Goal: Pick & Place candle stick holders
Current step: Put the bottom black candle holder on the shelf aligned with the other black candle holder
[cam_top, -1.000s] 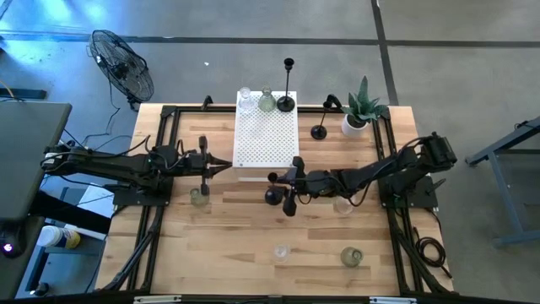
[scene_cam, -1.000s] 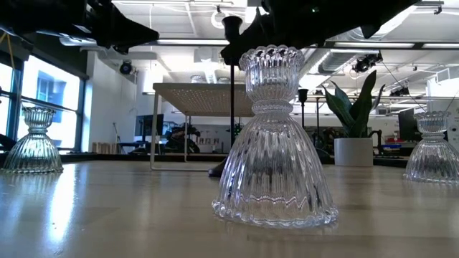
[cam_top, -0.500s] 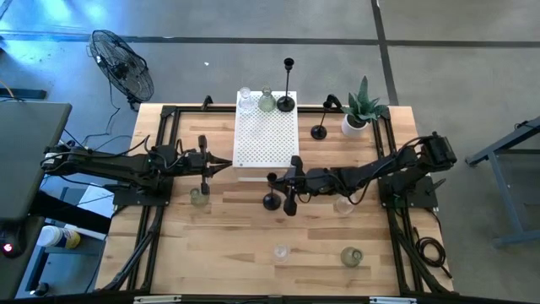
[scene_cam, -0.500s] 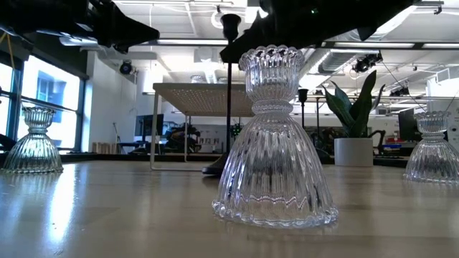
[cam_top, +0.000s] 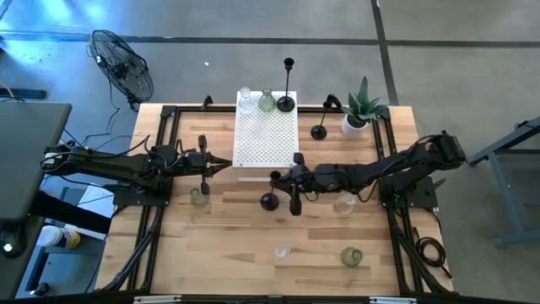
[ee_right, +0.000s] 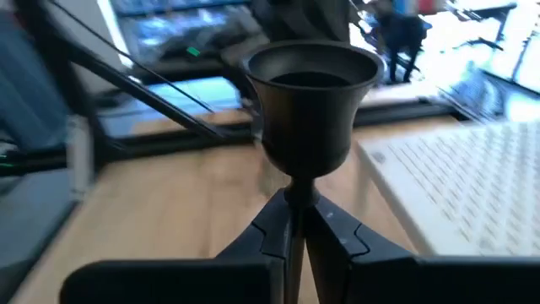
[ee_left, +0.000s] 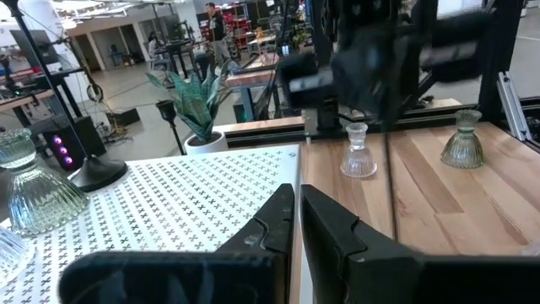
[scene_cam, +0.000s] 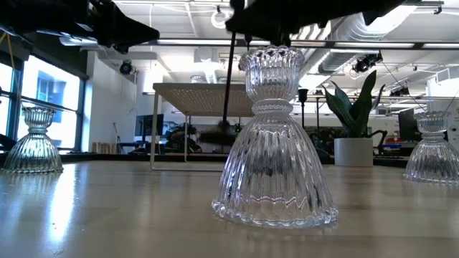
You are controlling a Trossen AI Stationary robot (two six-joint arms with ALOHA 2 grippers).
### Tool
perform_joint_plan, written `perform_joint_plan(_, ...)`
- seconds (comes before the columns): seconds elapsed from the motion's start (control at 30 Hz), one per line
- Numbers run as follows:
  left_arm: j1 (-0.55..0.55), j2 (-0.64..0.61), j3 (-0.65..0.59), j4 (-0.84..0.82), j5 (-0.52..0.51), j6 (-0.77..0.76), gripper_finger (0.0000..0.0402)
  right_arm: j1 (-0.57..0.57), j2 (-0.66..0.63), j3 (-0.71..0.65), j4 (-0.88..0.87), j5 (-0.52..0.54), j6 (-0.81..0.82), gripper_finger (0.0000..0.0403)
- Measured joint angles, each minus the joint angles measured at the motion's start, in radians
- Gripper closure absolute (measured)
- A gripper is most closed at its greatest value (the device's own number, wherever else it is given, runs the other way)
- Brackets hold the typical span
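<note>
The right gripper [cam_top: 283, 180] pinches the thin stem of a black candle stick holder [ee_right: 310, 105], matte, with a bell-shaped cup and round base [cam_top: 269, 201], lifted above mid-table just in front of the white perforated box [cam_top: 265, 139]. The left gripper [cam_top: 221, 164], fingers closed on nothing, waits at the box's left edge.

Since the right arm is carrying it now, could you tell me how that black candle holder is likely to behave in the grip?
The black candle holder, pinched at its thin stem by the right gripper, may swing or twist. Its round base hangs low, so it is probably bottom-heavy. It looks rigid.
</note>
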State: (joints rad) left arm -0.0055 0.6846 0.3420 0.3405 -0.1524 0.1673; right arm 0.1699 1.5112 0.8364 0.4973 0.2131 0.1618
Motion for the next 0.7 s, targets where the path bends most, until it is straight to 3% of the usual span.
perform_joint_plan(0.23, 0.0, 0.0, 0.0, 0.001, 0.0, -0.002, 0.038, 0.053, -0.166, 0.006, -0.014, -0.013, -0.088, 0.0386)
perform_joint_plan(0.43, 0.0, 0.0, 0.0, 0.001, 0.0, -0.013, 0.038, 0.053, -0.263, 0.19, -0.337, 0.2, -0.169, 0.0386)
perform_joint_plan(0.57, 0.0, 0.0, 0.001, 0.007, 0.001, -0.013, 0.038, -0.031, -0.264, 0.336, -0.498, 0.238, -0.215, 0.0386)
perform_joint_plan(0.7, 0.0, 0.0, 0.001, 0.009, 0.001, -0.018, 0.038, -0.211, -0.265, 0.398, -0.572, 0.153, -0.213, 0.0386)
